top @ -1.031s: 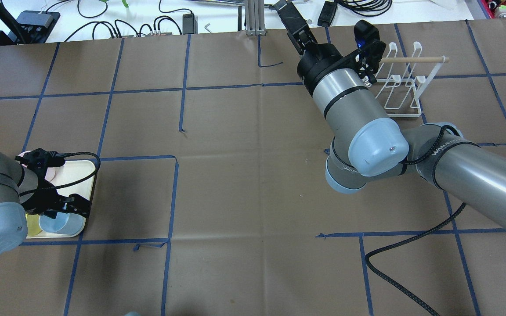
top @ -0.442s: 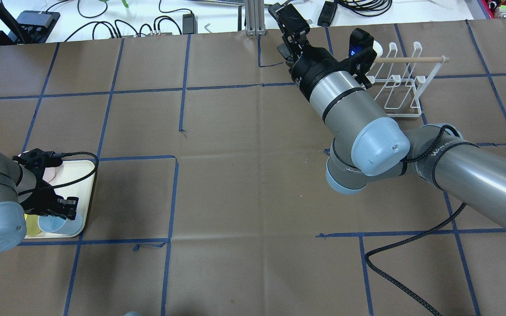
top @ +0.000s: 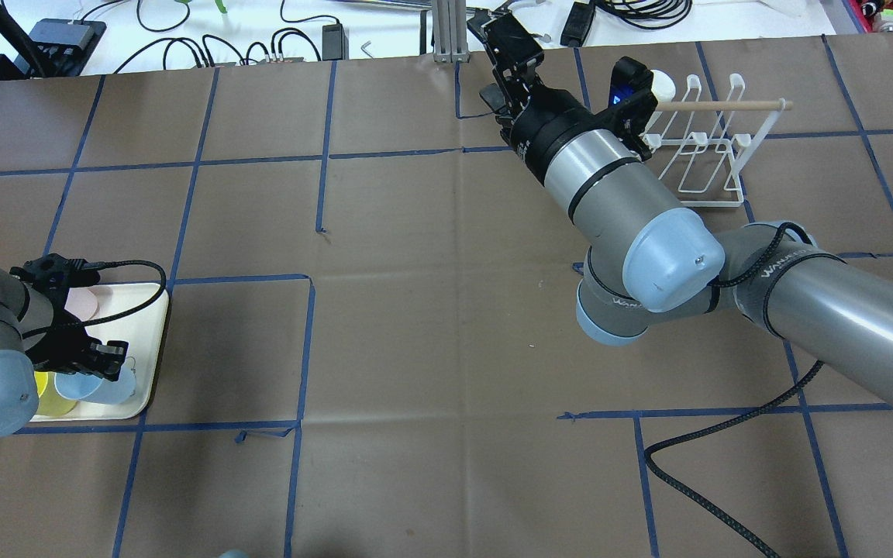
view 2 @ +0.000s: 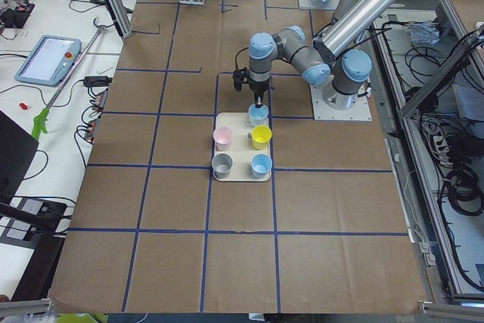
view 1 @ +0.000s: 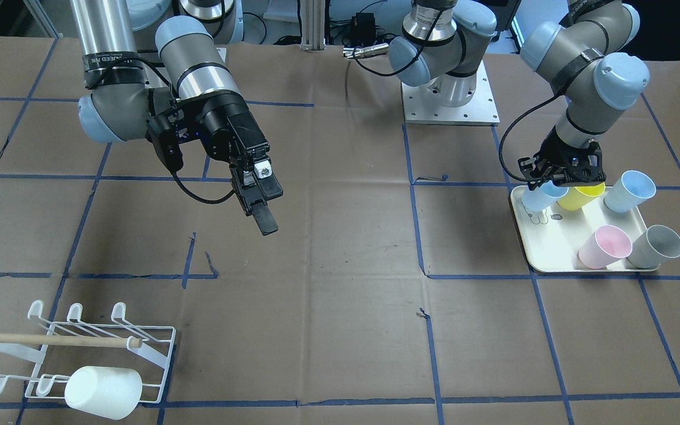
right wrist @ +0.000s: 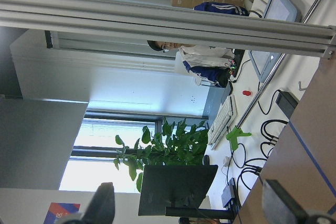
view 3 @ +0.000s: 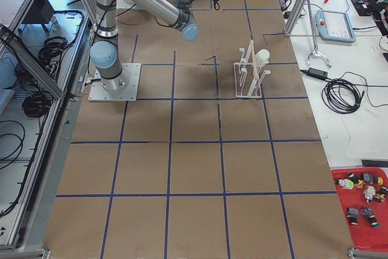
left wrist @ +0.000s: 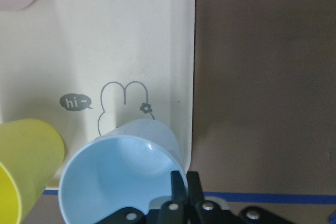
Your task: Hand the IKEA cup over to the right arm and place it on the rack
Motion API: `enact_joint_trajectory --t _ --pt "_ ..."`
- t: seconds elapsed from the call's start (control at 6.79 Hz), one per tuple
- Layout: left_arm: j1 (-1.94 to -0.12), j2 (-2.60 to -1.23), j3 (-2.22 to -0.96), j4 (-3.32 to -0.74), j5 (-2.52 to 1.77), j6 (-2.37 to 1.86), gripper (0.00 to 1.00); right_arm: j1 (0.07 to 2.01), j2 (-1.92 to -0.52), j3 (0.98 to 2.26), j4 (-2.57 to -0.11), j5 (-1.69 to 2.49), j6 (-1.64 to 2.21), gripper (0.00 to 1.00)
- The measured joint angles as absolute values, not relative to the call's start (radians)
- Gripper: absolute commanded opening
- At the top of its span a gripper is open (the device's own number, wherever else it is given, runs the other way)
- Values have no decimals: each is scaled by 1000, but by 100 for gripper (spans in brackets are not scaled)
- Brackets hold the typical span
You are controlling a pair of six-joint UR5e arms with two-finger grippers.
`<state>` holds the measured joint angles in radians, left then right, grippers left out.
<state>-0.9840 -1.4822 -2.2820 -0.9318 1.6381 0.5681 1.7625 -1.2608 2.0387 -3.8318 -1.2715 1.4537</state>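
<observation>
My left gripper is shut on the rim of a light blue cup. The cup hangs tilted at the near corner of the cream tray. The left wrist view shows my fingers pinching the cup's rim. In the front view the cup is under the left gripper. My right gripper is open and empty, raised over the table's far edge, left of the white wire rack. It also shows in the front view. The rack holds a white cup.
On the tray stand a yellow cup, another light blue cup, a pink cup and a grey cup. A black cable hangs from my right arm over the brown paper at the near right. Cables and boxes lie beyond the far edge.
My left gripper has closed on the light blue cup. My right gripper has swung left, away from the rack, uncovering the white cup.
</observation>
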Motion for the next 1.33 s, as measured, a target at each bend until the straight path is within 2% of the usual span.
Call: enact_joint_trajectory --t 0.44,1.03,1.33 --pt "-1012 -1521 -2062 -1039 1652 557 0 1761 -1263 2041 -3828 -1270 1450 100" --pt "-1126 -1679 -1564 -1356 1609 487 0 1761 -1264 2041 -3827 -1269 1449 100" --pt "-1133 -1723 -1476 -1367 1404 502 0 1761 -1264 2041 -3827 -1270 1449 100"
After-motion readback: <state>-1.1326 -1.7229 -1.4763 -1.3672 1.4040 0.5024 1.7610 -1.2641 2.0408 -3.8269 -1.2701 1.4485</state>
